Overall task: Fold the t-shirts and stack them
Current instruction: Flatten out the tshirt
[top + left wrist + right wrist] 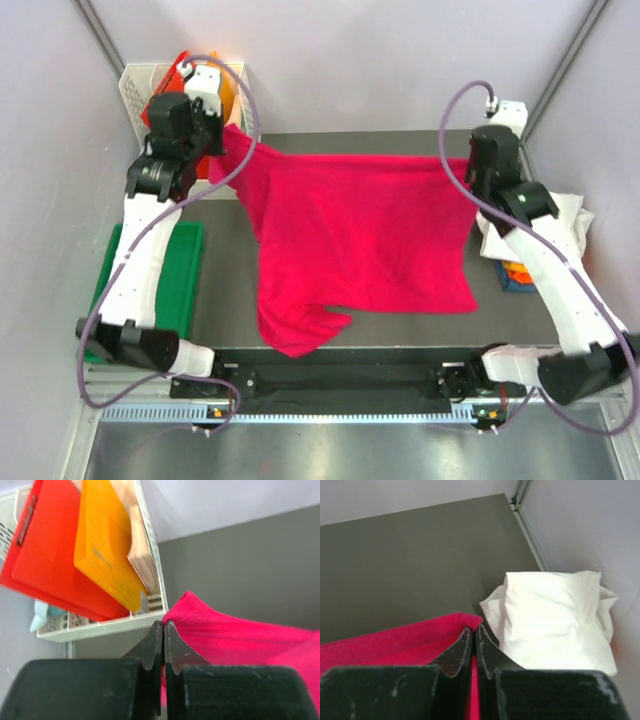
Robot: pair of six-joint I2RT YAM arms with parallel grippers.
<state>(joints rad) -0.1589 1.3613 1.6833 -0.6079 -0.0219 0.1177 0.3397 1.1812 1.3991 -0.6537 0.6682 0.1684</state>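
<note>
The pink shirt [360, 240] is spread over the dark table [225, 290], its low end near the arm bases. Farther back, the left gripper [163, 626] is pinched tight on one top corner, and the right gripper [473, 630] on the other. A white shirt [555, 620] lies just beside the right gripper. Behind the left gripper stands a basket [100, 627] with a red folder [45, 565] and an orange folder [105, 545].

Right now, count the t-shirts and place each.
4: pink t-shirt spread mid-table; white t-shirt at right edge; orange t-shirt and blue t-shirt beneath it. More may be hidden.
</note>
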